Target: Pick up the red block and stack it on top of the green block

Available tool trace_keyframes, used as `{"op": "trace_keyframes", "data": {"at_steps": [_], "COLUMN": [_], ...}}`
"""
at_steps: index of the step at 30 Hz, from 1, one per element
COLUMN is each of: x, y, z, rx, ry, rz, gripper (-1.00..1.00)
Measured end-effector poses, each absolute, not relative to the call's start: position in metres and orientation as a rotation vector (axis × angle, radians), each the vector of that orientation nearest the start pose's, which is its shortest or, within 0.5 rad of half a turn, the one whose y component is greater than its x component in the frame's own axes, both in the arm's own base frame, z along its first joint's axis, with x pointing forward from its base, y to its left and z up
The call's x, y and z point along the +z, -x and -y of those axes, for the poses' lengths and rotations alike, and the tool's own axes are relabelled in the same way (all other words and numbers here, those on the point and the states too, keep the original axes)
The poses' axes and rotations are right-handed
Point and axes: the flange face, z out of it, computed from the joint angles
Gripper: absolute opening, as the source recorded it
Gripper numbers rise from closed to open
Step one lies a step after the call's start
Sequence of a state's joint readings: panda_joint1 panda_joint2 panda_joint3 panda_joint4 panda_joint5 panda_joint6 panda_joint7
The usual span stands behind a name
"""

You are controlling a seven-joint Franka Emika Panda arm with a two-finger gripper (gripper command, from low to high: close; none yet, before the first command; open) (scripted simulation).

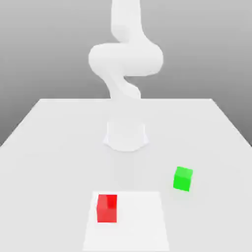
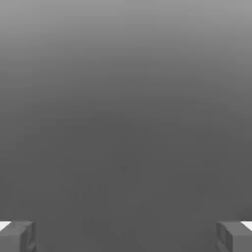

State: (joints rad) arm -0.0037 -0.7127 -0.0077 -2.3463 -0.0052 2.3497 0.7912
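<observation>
The red block and the green block stand well apart on the desk, with bare surface between them and on every side of each. The arm rises behind them, clear of both. In the hand view the jaws stand wide with nothing between them.
</observation>
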Motion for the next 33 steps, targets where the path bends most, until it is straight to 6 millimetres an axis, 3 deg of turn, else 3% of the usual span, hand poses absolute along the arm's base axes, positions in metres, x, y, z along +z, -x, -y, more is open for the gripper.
{"op": "trace_keyframes", "data": {"at_steps": [5, 10, 15, 20, 26, 27, 33], "x": [0.545, 0.430, 0.318, 0.220, 0.153, 0.146, 0.143], "y": [-0.433, -0.451, -0.438, -0.402, -0.396, -0.395, -0.395], "z": [0.018, 0.030, 0.041, 0.049, 0.049, 0.049, 0.049], "rx": [-0.729, -0.509, -0.272, -0.036, -0.001, 0.000, 0.000], "ry": [2.633, 2.739, 2.825, 2.882, 2.892, 2.892, 2.892], "rz": [-1.114, -1.160, -1.198, -1.230, -1.228, -1.228, -1.228], "gripper": [0.00, 0.00, 0.00, 0.00, 0.00, -1.00, -1.00]}}
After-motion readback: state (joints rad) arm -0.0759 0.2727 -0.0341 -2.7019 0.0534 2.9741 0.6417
